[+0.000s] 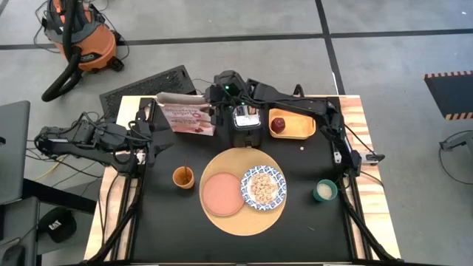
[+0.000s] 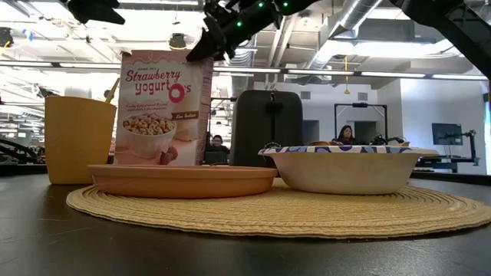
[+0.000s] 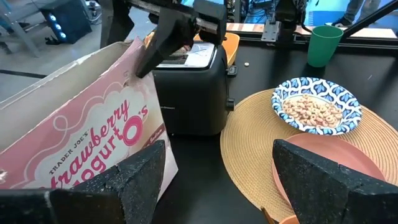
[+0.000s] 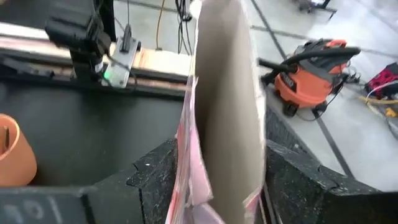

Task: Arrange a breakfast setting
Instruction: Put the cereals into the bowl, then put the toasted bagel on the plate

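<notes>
A robotics lab in an open industrial hall: concrete floor with an orange shop vacuum (image 1: 83, 41), exposed ceiling ducts (image 2: 360, 15), monitors on stands (image 2: 446, 134), and people (image 2: 344, 135) seated at far workstations.

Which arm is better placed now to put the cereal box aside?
The right. The right gripper is already at the cereal box, beside the toaster; the left gripper waits open near the table's left edge, apart from the box.
</notes>
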`<state>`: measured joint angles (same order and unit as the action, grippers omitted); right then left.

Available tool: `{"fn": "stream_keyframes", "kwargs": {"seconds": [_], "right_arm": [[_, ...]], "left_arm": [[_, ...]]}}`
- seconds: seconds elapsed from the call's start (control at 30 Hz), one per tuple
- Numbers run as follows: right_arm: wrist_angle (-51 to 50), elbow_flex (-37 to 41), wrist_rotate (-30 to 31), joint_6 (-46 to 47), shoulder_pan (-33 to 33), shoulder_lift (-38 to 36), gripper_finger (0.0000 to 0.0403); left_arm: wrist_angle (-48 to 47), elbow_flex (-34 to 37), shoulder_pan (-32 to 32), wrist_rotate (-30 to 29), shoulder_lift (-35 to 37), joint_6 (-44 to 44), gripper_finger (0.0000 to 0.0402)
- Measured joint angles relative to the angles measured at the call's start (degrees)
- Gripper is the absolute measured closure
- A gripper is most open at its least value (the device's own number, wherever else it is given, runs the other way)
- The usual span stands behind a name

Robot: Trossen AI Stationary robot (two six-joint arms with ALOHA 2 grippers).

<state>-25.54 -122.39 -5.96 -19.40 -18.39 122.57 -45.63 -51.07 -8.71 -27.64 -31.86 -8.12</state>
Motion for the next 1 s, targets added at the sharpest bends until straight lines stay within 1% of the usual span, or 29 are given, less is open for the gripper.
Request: {"fn": "stream_keyframes", "kwargs": {"seconds": [0.53, 1.0], "right_arm": [[4.66, 0.00, 0.00, -0.19, 0.02, -0.86, 0.0147], [4.64, 0.00, 0.02, -0.15, 0.00, -0.86, 0.0146]], "left_arm": [[0.02, 0.02, 0.02, 0.02, -0.02, -0.09, 0.0120], [0.00, 0.02, 0.01, 0.07, -0.02, 0.07, 0.0120]]}}
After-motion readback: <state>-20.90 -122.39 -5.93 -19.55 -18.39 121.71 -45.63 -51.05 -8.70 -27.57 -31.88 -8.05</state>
